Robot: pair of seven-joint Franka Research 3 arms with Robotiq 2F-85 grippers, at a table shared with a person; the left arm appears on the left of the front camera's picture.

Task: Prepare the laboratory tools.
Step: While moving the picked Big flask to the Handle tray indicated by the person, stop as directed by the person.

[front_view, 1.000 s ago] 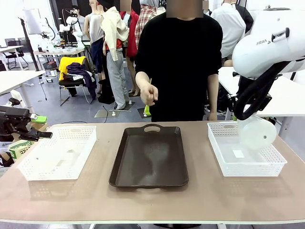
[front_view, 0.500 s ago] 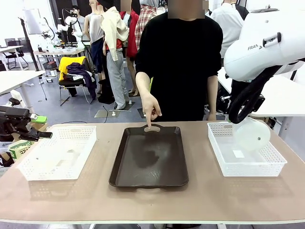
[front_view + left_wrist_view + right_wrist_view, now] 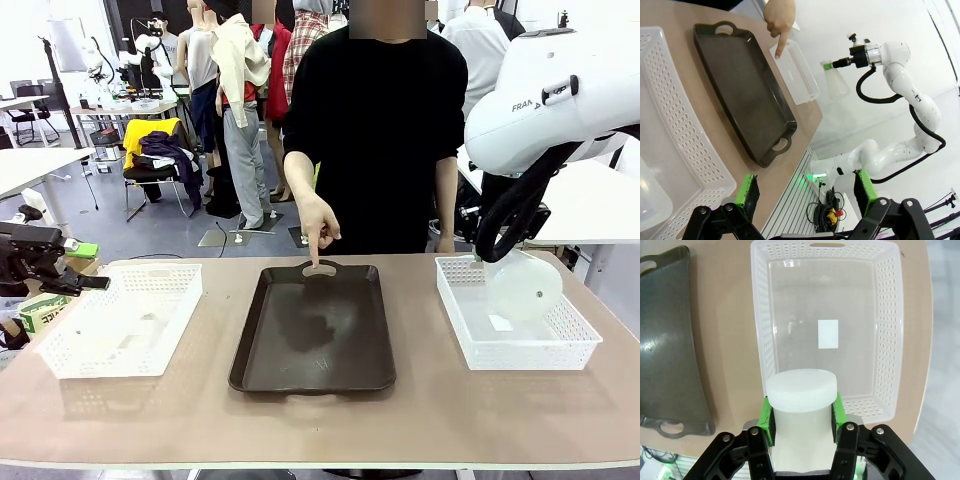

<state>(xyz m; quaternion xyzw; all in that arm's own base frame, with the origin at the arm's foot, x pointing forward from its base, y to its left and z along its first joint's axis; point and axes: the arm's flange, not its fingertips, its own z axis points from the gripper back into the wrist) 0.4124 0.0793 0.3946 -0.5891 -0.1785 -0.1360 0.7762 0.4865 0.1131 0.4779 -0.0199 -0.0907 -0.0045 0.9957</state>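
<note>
One flask [image 3: 800,390] is clamped between the green pads of the right gripper [image 3: 801,420], which grips the frosted body on both sides and holds it clear of everything beneath. Straight below the fingers lies the white right basket [image 3: 760,340], with nothing in it but a small white label on its floor. In the front view the flask [image 3: 522,285] hangs in the air just above that basket's near half, touching neither rim nor floor. Off to the gripper's side, past a strip of bare table, sits the dark tray [image 3: 315,330], and the person's hand [image 3: 318,222] points a finger down at its far handle. I read the step in hand as the transfer: the flask is out of the basket and has yet to be set down, most likely on the tray where the finger points. The next move probably calls for carrying it sideways over the basket wall, lowering it until its wide base sits flat, then parting the pads. The left gripper [image 3: 807,192] hangs idle with its fingers spread wide and nothing between them. Just beyond its fingertips is the left basket [image 3: 675,100], where a pale translucent shape lies that I cannot identify.
</note>
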